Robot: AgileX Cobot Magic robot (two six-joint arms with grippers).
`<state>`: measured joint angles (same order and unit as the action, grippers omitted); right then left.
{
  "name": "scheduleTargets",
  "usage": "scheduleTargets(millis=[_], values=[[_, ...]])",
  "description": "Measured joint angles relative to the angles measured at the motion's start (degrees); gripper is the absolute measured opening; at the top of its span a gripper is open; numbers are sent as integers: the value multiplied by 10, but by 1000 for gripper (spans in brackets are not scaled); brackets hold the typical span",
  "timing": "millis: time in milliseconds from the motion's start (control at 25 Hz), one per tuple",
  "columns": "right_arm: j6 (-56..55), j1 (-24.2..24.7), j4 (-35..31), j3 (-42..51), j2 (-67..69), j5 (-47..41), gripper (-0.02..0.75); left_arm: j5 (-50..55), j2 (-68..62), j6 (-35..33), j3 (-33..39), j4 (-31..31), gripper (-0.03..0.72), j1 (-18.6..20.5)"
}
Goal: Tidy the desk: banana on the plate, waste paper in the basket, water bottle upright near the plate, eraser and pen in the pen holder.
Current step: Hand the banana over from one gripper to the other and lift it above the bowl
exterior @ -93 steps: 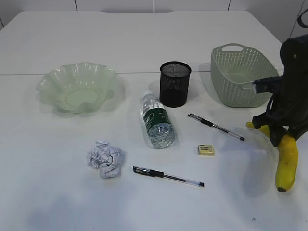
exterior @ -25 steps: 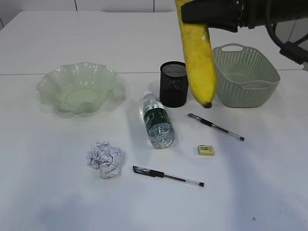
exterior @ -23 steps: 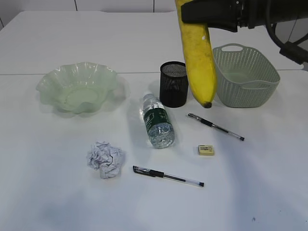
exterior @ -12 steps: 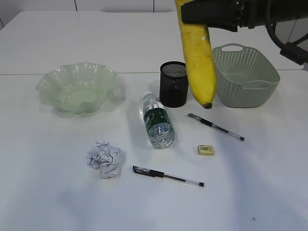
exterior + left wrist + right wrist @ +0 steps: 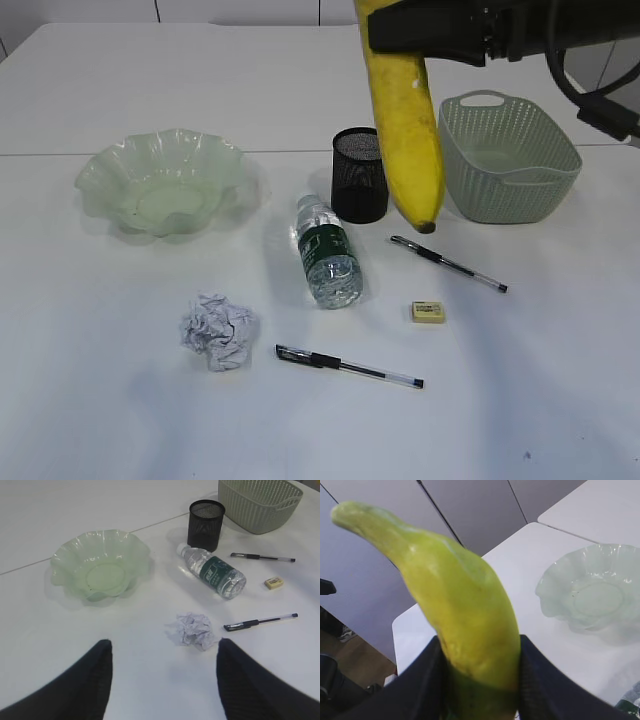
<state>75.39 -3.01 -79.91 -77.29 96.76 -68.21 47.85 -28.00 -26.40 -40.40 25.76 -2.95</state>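
White desk [image 5: 100, 400], nothing on it tidied yet. Ruffled green plate [image 5: 160, 185] at the left, bare, no banana on it. Woven basket [image 5: 510, 160] at the right rear, no paper visible inside. Banana [image 5: 408, 130] hanging high above the middle of the desk, tip down in front of the pen holder [image 5: 362, 175], clamped near its top between the jaws of the right gripper [image 5: 480, 680]; well apart from the plate, so apparently in mid-carry. Left gripper [image 5: 162, 680] hovering high over the near edge, jaws spread and holding nothing. Water bottle [image 5: 326, 250] lying on its side at the centre, not upright. Crumpled paper [image 5: 220, 332] on the desk in front. Two pens, far pen [image 5: 448, 264] and near pen [image 5: 348, 366], lying loose. Eraser [image 5: 428, 312] between them, outside the holder. All five jobs left; first one under way.
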Motion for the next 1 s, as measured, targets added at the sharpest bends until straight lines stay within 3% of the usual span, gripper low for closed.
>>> scheduleTargets(millis=[320, 800, 1000], values=[[6, -13, 0, 0, 0, 0, 294, -71, -2, -78, 58, 75, 465, 0], [15, -19, 0, 0, 0, 0, 295, -99, -107, -236, 66, 209, 376, 0], [16, -19, 0, 0, 0, 0, 295, -119, -143, -286, 66, 231, 371, 0]])
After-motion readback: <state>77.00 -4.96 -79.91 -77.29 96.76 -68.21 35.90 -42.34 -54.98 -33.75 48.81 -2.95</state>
